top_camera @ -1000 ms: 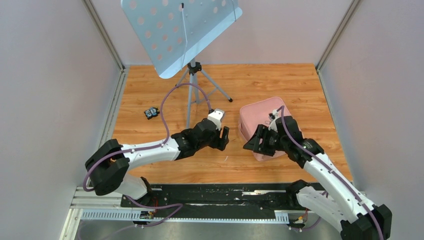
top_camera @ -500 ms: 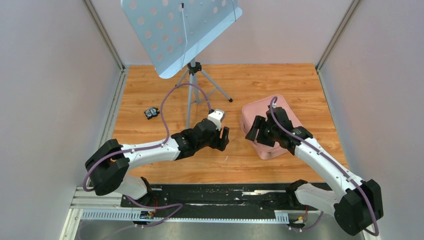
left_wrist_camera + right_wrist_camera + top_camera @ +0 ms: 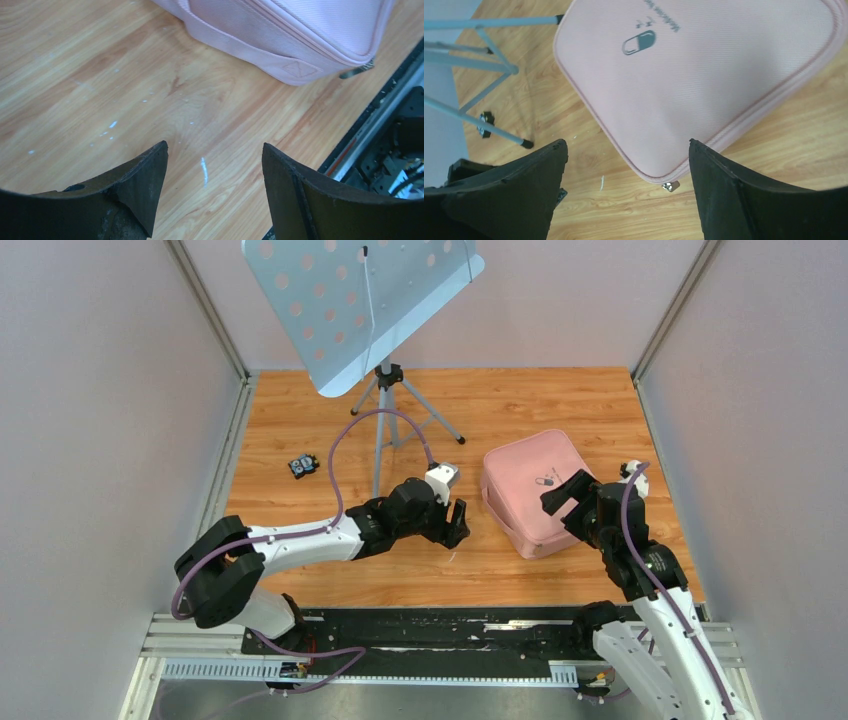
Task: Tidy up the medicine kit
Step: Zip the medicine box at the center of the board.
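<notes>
The medicine kit (image 3: 530, 492) is a pink soft case lying closed and flat on the wooden floor, right of centre, with its pill logo (image 3: 639, 42) facing up. Its zipper pull (image 3: 669, 186) sticks out at the near corner. My right gripper (image 3: 563, 494) hovers over the kit's right side, open and holding nothing. In the right wrist view the right gripper (image 3: 628, 143) frames the kit's (image 3: 704, 90) corner. My left gripper (image 3: 458, 522) is open just left of the kit, low over bare floor. The left wrist view shows the left gripper (image 3: 215, 145) short of the kit's (image 3: 300, 35) side.
A blue perforated music stand (image 3: 360, 300) on a tripod (image 3: 385, 430) rises at the back, left of centre. A small black object (image 3: 303, 465) lies on the floor at the left. Grey walls close in both sides, and a black rail (image 3: 420, 625) runs along the near edge.
My right arm has pulled back to the right off the kit's left side, and its jaws have opened wider. The kit now lies mostly uncovered. My left gripper has shifted slightly right.
</notes>
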Action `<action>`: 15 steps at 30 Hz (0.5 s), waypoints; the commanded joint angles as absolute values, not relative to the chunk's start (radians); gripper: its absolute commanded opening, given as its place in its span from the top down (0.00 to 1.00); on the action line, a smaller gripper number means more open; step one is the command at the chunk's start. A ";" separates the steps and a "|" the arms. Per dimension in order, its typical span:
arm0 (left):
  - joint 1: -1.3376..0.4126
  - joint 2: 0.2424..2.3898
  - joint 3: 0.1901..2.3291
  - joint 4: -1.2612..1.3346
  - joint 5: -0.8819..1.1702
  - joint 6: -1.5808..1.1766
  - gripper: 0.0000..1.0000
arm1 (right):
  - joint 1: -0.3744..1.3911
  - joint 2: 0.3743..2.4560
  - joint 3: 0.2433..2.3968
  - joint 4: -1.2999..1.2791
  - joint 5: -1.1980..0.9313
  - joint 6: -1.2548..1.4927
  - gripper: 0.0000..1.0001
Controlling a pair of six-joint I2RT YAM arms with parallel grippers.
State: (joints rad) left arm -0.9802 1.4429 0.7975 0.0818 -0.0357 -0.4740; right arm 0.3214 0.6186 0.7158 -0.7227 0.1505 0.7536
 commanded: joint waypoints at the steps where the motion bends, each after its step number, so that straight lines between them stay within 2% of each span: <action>1: -0.988 1.472 0.836 0.167 0.087 -0.486 0.23 | 0.206 0.621 0.697 -0.801 0.123 0.850 0.10; 5: -0.994 1.475 0.846 0.170 0.099 -0.488 0.23 | -0.008 0.637 0.618 -0.804 -0.088 0.891 0.10; 8: -0.995 1.477 0.849 0.168 0.102 -0.486 0.23 | -0.145 0.605 0.543 -0.769 -0.221 0.907 0.19; 11: -0.996 1.482 0.851 0.170 0.110 -0.486 0.23 | -0.198 0.565 0.482 -0.708 -0.329 0.912 0.28; 15: -0.995 1.499 0.859 0.171 0.126 -0.488 0.23 | -0.209 0.552 0.433 -0.640 -0.374 0.932 0.36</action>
State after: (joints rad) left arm -0.9928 1.4818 0.8139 0.1314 0.0975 -0.4755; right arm -0.1974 0.5705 0.4522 -0.7544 -0.2436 0.8936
